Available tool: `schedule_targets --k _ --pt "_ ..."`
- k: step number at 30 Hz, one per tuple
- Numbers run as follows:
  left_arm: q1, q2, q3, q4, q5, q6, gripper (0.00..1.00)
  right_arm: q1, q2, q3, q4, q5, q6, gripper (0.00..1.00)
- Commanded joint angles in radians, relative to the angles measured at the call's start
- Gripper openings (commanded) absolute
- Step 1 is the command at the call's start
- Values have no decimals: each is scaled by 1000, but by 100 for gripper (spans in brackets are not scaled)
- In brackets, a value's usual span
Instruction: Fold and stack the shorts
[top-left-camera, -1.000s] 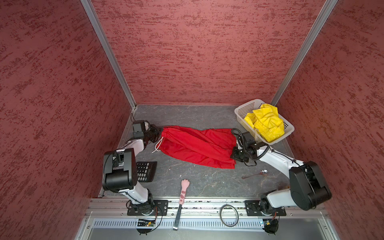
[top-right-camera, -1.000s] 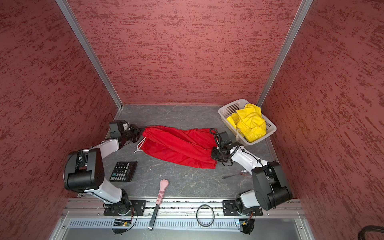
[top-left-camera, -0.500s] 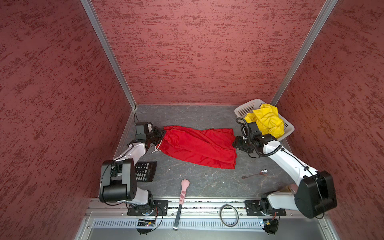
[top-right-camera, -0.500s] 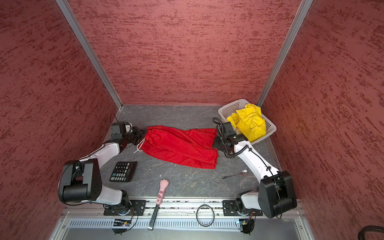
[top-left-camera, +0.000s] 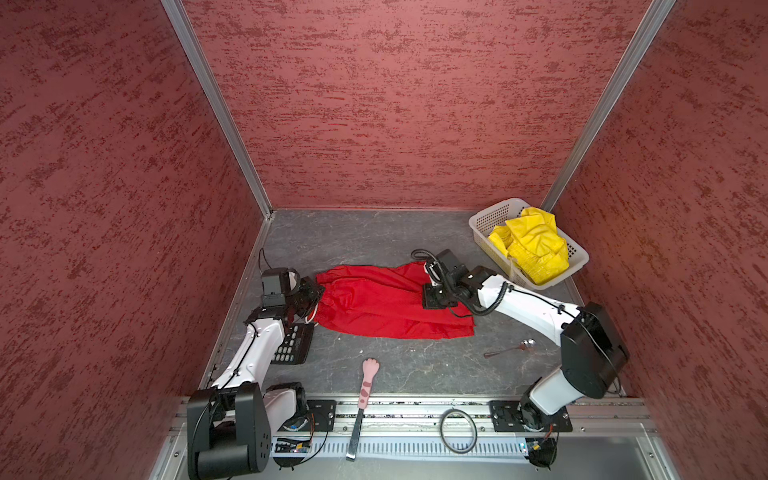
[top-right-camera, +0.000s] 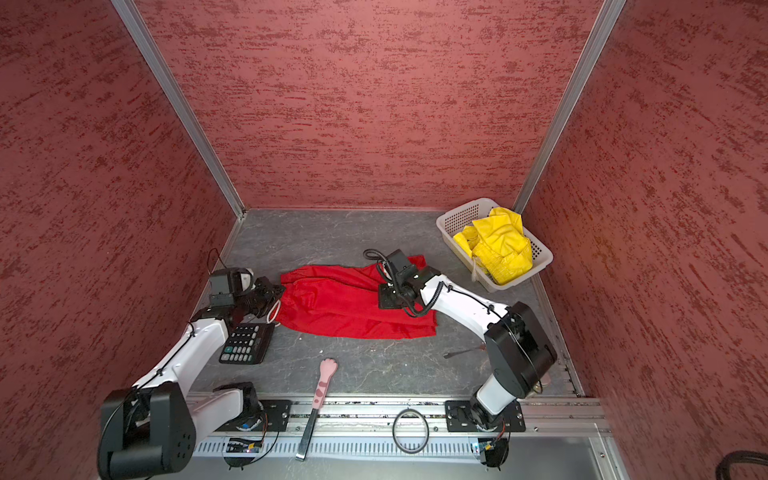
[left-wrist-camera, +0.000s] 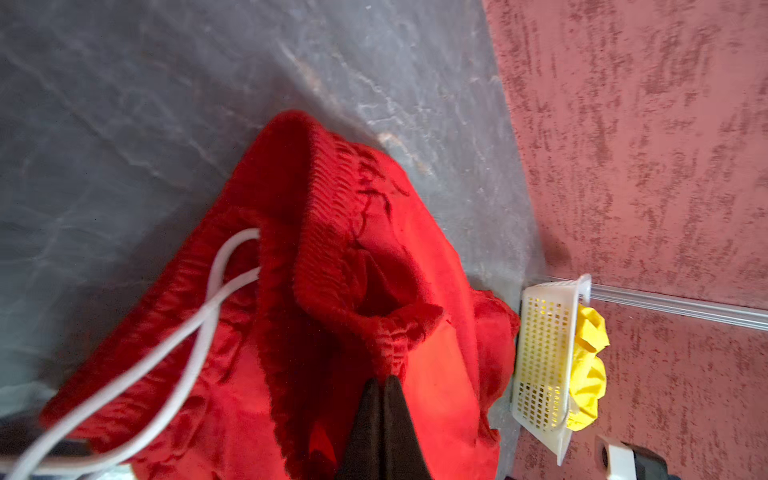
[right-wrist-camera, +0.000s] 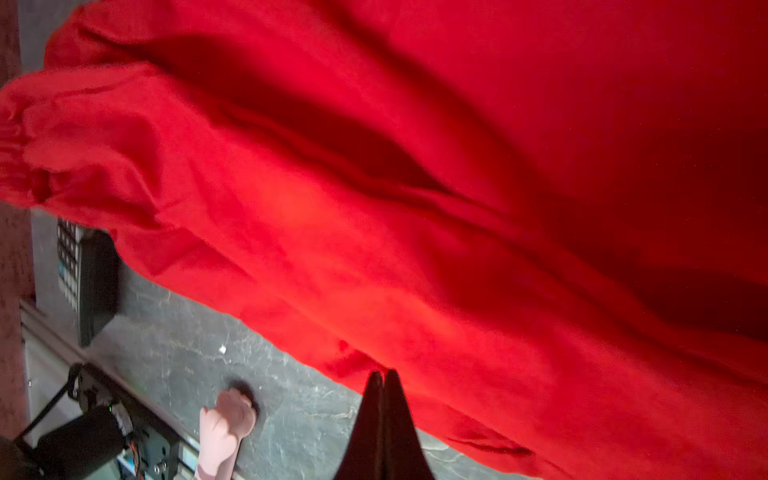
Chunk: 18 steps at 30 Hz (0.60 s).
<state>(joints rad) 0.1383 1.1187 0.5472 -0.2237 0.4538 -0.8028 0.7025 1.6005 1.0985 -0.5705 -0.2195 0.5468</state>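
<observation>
**Red shorts (top-left-camera: 374, 307): right gripper raised and moved in over the cloth**

The red shorts are laid flat across the middle of the table, waistband towards the left arm. The waistband is kept pinched by the clenched left gripper (left-wrist-camera: 384, 378). The right gripper (right-wrist-camera: 384, 374), beside the basket (top-left-camera: 490, 216) half a second ago, is now raised over the shorts and clenched. Whether cloth is caught cannot be told. A first fold is judged imminent. The yellow shorts (top-left-camera: 534, 245) are left crumpled in the basket.
</observation>
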Motion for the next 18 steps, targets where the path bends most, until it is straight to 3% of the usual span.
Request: schedule_targets --k 1,5,12,18 --pt "6 27 -8 5 5 21 0 49 1 -47 83 -82 29 0" --pt "2 54 9 23 20 21 0 98 67 -45 80 -125 3 0" --pt "3 47 23 21 27 26 0 103 194 -31 125 -51 48 0" --pt "18 74 52 35 50 33 0 -10 288 -15 162 18 84 0"
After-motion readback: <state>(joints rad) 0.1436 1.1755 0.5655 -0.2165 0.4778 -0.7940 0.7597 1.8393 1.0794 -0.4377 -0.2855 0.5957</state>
